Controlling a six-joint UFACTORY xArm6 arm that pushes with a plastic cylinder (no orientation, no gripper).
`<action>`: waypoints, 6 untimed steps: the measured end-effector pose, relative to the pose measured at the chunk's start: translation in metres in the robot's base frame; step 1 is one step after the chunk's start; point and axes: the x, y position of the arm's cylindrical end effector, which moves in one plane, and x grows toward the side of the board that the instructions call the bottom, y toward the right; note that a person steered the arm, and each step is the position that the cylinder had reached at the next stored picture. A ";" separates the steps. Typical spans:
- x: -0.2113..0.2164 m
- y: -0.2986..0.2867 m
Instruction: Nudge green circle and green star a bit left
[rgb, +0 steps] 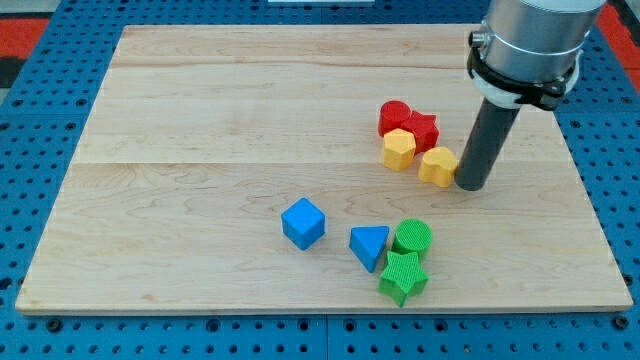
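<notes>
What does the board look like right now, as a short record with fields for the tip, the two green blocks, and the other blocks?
tip: my tip rests beside the yellow heart, on its right in the view
green circle: near the view's bottom, right of the blue triangle
green star: just below the green circle, touching it
tip to greens: above and right of them in the view, apart
other blocks: blue cube, red circle, red star, yellow hexagon

Blue triangle (370, 246) blocks the greens' left — beyond (westward), the blue cube.
</notes>
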 end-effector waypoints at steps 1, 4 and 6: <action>-0.008 -0.010; 0.082 0.001; 0.108 -0.094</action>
